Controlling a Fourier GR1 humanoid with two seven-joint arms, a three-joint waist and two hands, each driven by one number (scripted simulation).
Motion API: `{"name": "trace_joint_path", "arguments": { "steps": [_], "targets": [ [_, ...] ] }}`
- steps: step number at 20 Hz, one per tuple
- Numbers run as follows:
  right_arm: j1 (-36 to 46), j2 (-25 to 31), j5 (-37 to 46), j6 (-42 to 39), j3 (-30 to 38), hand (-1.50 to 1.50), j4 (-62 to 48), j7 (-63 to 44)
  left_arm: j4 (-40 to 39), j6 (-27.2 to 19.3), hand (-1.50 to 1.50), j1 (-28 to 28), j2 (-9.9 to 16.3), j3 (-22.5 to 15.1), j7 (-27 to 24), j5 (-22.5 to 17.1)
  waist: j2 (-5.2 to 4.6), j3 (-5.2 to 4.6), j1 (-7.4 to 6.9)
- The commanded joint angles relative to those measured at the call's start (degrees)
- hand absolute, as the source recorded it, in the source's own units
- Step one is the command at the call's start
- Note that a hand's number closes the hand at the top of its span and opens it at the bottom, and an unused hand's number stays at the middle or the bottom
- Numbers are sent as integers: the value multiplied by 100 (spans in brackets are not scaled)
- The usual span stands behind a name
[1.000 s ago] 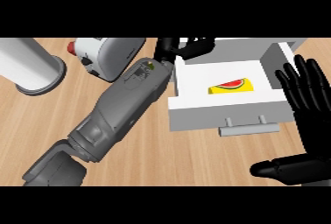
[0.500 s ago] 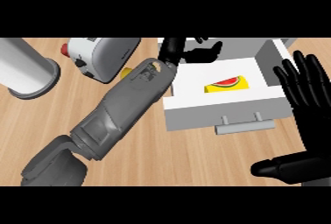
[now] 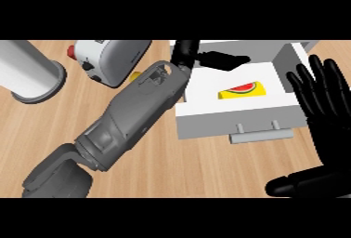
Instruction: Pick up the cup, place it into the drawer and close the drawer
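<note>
Cup location could not be confirmed: only a small yellow sliver [image 3: 138, 76] showed at the edge of the left forearm [image 3: 130, 121], just beside the white appliance [image 3: 113, 58]. Whether that sliver was the cup could not be told.

Changes against the frames of a second and half a second before:
- The left hand [image 3: 205, 56] had shifted slightly to the right. Its fingers [image 3: 230, 60] now lay stretched out over the rear left part of the drawer [image 3: 205, 118], where they had earlier been spread near its corner.
- Nothing was seen held in those fingers.
- The drawer stood open as before, with its handle [image 3: 260, 135] in the same place.
- The right hand [image 3: 322, 107] remained at the view's right edge — fingers straight and pointing up, thumb low, holding nothing.

Count of items:
- One drawer, white, open, standing on the wooden counter [image 3: 205, 167].
- One yellow card with a watermelon slice [image 3: 241, 89], lying flat inside the drawer.
- One white appliance with a red knob [image 3: 73, 52], at the top left of the forearm.
- One white cylinder [image 3: 27, 69] — upright, at the far left, apart from the appliance.
- Two hands, both black.
</note>
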State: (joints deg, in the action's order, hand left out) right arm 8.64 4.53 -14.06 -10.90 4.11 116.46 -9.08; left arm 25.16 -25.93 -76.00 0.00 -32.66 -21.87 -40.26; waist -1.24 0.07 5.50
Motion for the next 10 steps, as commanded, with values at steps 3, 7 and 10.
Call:
{"name": "trace_joint_path", "arguments": {
  "steps": [3,7,10],
  "targets": [
    [-206,149,-375,-278,192,-150,-87,14,295,354,-150,168,0,368,-720,-403,62,-3,-283],
    [-145,299,-559,-428,354,150,41,59,546,320,-150,20,2,623,-392,-568,108,-4,-432],
    [-489,408,-366,-567,190,150,379,-67,1061,450,-150,651,307,679,-403,-527,154,-9,-564]
  ]
}}
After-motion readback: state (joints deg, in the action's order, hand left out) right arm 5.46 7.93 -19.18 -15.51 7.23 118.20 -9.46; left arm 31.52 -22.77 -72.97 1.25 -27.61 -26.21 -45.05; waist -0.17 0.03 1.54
